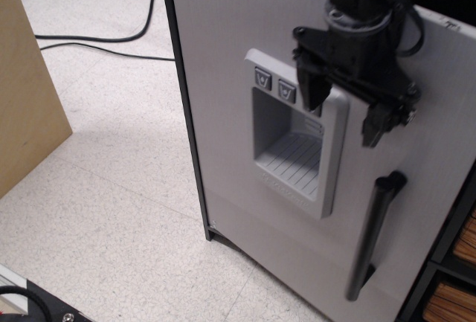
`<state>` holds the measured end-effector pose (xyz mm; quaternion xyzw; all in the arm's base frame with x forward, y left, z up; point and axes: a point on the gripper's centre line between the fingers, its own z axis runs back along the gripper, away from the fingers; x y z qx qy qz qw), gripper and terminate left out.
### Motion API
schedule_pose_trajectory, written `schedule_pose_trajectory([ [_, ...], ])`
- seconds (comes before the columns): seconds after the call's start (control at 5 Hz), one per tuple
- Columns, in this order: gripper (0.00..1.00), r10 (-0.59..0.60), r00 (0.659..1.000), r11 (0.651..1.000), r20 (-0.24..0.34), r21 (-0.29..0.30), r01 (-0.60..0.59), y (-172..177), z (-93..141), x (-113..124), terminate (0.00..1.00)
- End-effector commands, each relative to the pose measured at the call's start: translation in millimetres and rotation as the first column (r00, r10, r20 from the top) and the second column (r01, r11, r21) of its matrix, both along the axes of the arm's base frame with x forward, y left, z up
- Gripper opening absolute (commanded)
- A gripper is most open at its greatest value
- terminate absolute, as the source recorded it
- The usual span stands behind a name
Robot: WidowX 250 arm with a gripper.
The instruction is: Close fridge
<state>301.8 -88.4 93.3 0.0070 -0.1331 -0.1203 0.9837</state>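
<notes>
The fridge's light-grey door (223,114) faces me and covers almost all of the dark cabinet. Only a dark strip of the cabinet (446,266) shows at the lower right. The door bears a recessed dispenser panel (294,140) and a black vertical bar handle (372,236). My black gripper (343,105) hangs in front of the door's upper right, above the handle and beside the dispenser. Its fingers (308,84) are spread apart and hold nothing. I cannot tell whether they touch the door. The inner bins are hidden behind the door.
A tan cardboard box (26,99) stands at the left. A black cable (97,39) runs across the speckled floor (111,203). A black device (30,307) sits at the bottom left corner. Wooden baskets (457,296) show at the lower right.
</notes>
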Motion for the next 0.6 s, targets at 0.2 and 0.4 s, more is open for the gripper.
schedule_pose_trajectory([
  [0.2,1.00,0.118,0.961,0.993,0.251,-0.027,-0.115,3.3,5.8,34.8,0.00],
  [0.4,1.00,0.133,0.956,0.991,0.261,-0.035,-0.128,1.5,1.3,39.7,0.00],
])
